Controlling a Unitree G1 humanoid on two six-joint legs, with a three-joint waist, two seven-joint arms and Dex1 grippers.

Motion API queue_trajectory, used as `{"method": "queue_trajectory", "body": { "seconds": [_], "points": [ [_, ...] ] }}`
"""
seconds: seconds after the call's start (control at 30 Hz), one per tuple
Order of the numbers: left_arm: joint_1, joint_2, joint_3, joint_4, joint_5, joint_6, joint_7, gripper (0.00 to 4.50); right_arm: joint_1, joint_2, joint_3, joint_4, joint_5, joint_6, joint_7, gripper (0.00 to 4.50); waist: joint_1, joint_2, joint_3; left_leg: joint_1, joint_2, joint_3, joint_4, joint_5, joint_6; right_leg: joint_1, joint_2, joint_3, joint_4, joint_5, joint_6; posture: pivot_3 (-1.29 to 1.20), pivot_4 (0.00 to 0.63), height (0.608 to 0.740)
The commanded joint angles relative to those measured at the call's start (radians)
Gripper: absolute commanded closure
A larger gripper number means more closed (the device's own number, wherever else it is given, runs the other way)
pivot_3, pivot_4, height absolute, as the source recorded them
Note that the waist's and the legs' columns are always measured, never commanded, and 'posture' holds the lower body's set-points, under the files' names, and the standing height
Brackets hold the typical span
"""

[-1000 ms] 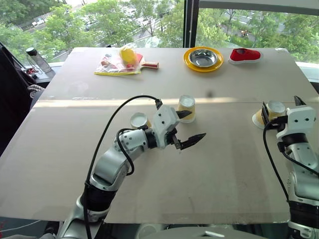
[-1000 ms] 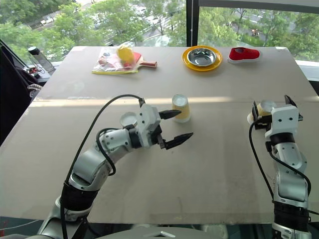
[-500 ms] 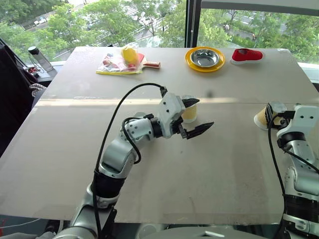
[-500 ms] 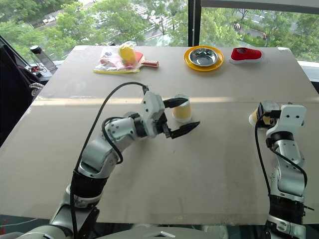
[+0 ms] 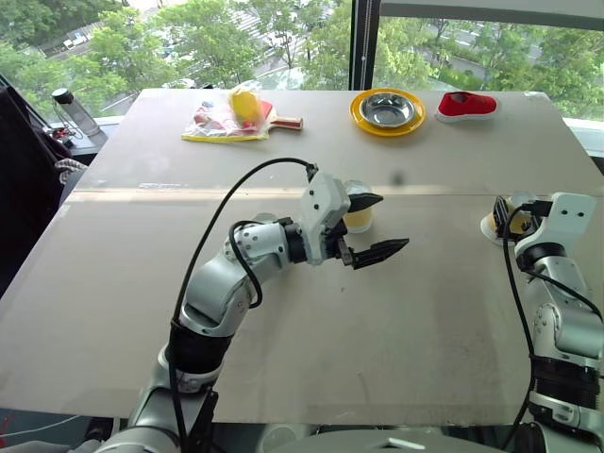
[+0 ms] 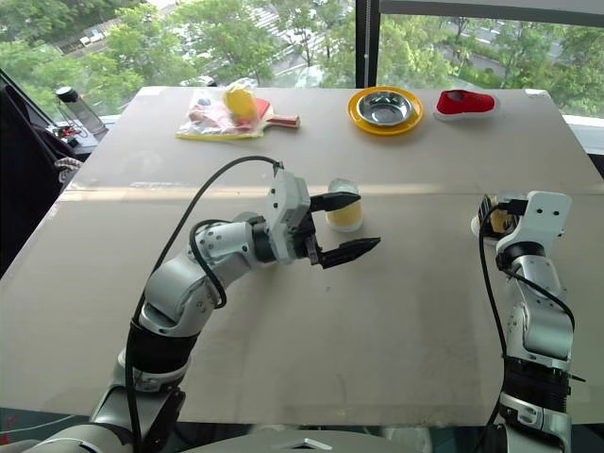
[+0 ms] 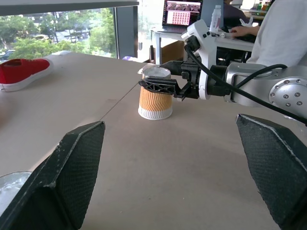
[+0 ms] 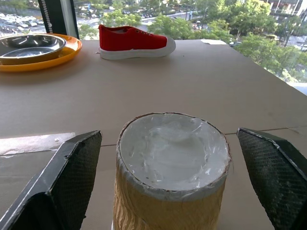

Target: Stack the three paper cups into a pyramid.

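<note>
A brown desk (image 5: 453,311) by a window carries three paper cups. One cup (image 6: 343,209) stands near the middle of the desk, just behind the left gripper (image 5: 376,226). That gripper hangs above the desk, pointing toward the robot's right, its two black fingers spread wide with nothing between them. A second cup (image 5: 262,221) is mostly hidden behind the left forearm; little of it shows.

The third cup (image 8: 171,177) stands upside down at the right side of the desk, white base up, ribbed yellow sleeve below. The right gripper (image 7: 165,81) reaches it level, one finger on each side of the cup near its top. The right wrist view shows gaps between the fingers and the cup's wall; they do not touch it yet.

At the far edge sit a yellow plate (image 5: 387,110) holding a steel bowl, a red shoe (image 5: 469,103) beside it, and, further left, a plastic bag of toys (image 5: 226,118).
</note>
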Motion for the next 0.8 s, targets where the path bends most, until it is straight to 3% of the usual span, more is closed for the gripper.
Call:
{"method": "queue_trajectory", "body": {
  "seconds": [0.03,0.07,0.43,0.6,0.8],
  "points": [
    [-0.013,0.005,0.011,-0.055,-0.013,-0.006,-0.004,0.00,-0.005,0.004,-0.012,-0.014,0.013,-0.023,-0.007,1.34,0.000,0.000,0.000,0.000,0.000,0.000,0.000,0.000,0.000,0.000,0.000,0.000,0.000,0.000,0.000,0.00,0.150,0.740],
    [-0.007,0.008,0.011,-0.058,-0.013,-0.005,-0.005,0.00,-0.002,0.004,-0.009,-0.012,0.013,-0.024,-0.003,1.66,0.000,0.000,0.000,0.000,0.000,0.000,0.000,0.000,0.000,0.000,0.000,0.000,0.000,0.000,0.000,0.00,0.150,0.740],
    [0.140,0.082,0.059,-0.145,-0.007,0.004,0.035,0.00,-0.016,-0.008,0.075,-0.035,0.029,-0.036,0.104,1.66,-0.008,0.000,0.000,0.001,0.000,0.000,0.000,0.000,0.000,0.000,0.000,0.001,0.000,0.000,0.000,0.00,0.150,0.740],
    [0.309,0.094,0.129,-0.255,0.033,0.004,0.162,0.00,-0.056,0.007,0.182,-0.084,0.089,0.043,0.192,1.66,-0.018,0.000,0.000,0.001,0.000,0.000,-0.001,0.000,0.000,0.000,0.000,0.002,0.000,0.000,0.000,0.00,0.150,0.740],
    [0.400,0.072,0.178,-0.333,0.057,0.008,0.281,0.00,-0.095,0.023,0.275,-0.054,0.097,0.072,0.249,1.66,0.000,0.000,0.000,0.000,0.000,-0.002,-0.001,0.000,0.000,0.000,0.000,0.001,-0.001,0.000,0.000,0.00,0.150,0.740]
  ]
}}
